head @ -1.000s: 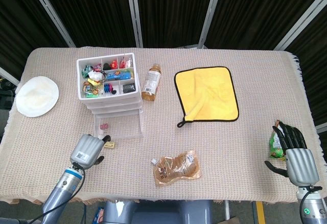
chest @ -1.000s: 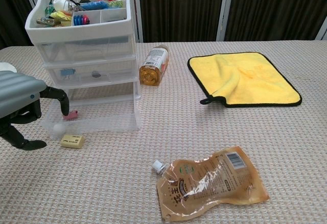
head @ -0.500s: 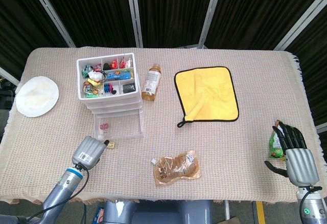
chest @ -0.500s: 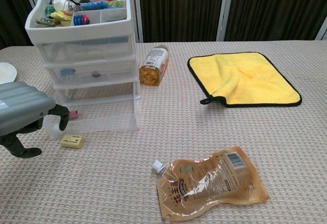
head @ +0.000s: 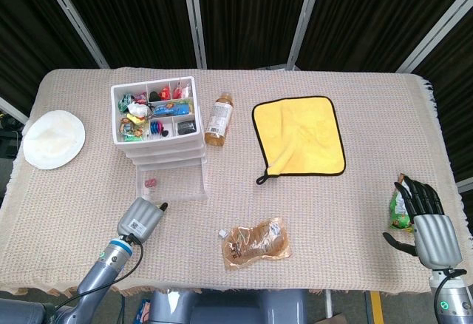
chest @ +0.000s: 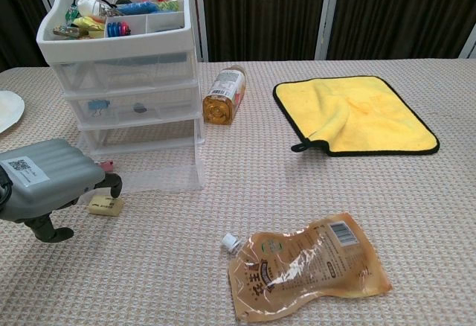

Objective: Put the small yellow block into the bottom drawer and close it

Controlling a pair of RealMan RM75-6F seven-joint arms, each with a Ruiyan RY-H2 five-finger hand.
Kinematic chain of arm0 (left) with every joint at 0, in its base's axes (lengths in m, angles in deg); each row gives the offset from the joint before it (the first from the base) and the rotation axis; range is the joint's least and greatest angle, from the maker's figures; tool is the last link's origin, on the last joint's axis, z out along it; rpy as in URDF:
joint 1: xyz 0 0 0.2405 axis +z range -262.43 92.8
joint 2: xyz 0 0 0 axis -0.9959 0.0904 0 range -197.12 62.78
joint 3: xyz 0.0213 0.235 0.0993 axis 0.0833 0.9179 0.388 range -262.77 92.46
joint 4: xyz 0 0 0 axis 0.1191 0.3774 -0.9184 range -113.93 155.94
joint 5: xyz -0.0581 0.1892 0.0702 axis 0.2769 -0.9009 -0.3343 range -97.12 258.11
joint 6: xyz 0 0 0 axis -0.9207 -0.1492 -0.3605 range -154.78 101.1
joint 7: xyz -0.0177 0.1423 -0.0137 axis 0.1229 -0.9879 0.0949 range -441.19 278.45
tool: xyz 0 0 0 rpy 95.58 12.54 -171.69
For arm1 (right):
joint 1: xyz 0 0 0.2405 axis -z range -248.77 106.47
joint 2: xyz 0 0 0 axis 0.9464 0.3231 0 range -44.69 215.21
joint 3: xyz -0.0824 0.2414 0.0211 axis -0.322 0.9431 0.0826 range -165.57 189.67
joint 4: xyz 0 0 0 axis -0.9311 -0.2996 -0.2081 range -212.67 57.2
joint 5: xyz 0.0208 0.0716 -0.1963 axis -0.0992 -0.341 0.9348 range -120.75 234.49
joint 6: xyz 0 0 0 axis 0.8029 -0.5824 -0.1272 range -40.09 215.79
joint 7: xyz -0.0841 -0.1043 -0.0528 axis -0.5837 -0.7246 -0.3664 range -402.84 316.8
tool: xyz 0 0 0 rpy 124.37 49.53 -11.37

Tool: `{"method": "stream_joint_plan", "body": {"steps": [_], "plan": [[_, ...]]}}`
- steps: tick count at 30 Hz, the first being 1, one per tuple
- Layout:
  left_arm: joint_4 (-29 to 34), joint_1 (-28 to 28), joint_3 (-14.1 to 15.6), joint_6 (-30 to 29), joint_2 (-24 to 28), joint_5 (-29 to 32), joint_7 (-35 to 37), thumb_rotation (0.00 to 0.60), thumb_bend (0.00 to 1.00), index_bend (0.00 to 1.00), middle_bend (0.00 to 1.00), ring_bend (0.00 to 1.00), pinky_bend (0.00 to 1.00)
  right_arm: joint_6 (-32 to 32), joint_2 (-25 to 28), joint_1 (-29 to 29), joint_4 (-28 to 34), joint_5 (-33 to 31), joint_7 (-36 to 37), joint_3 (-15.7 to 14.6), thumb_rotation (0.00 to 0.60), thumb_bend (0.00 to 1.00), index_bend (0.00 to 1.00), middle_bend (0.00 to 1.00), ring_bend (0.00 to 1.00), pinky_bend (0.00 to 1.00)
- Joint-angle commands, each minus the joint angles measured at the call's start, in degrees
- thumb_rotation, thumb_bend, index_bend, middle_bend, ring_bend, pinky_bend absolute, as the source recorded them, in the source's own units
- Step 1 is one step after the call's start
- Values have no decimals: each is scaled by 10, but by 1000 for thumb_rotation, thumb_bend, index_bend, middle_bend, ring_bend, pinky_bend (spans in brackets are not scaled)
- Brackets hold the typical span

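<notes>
- I have the left hand [chest: 46,184] low over the table [chest: 416,214], its fingers curled down over the small yellow block [chest: 105,205]; whether a fingertip touches the block I cannot tell, and nothing is lifted yet
- the block lies on the cloth just in front of the bottom drawer [chest: 145,171], which stands pulled out from the drawer unit [head: 159,128] with a small pink item [head: 151,183] inside
- my right hand [head: 427,220] rests far off beside a green packet [head: 400,213], fingers spread, holding nothing
- I judge this the grasp step; next I must pinch the block, raise it over the drawer's front wall, release, then push the drawer in
</notes>
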Motion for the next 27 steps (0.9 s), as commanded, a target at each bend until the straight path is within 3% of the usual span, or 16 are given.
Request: {"method": "stream_joint_plan", "body": {"steps": [1, 9, 27], "plan": [[-2, -1, -1, 0, -5, 8, -6, 600, 299, 265, 1000, 930, 661, 0, 0, 0, 0, 0, 0, 0, 600, 53, 77, 0, 0, 0], [-10, -1, -1, -6, -15, 3, -8, 600, 305, 195, 1000, 929, 661, -1, 0, 0, 1, -1, -1, 0, 600, 52, 77, 0, 0, 0], [-23, -2, -3, -12, -33, 34, -35, 600, 315, 215, 1000, 930, 661, -1, 0, 0, 1, -1, 0, 0, 600, 53, 77, 0, 0, 0]]}}
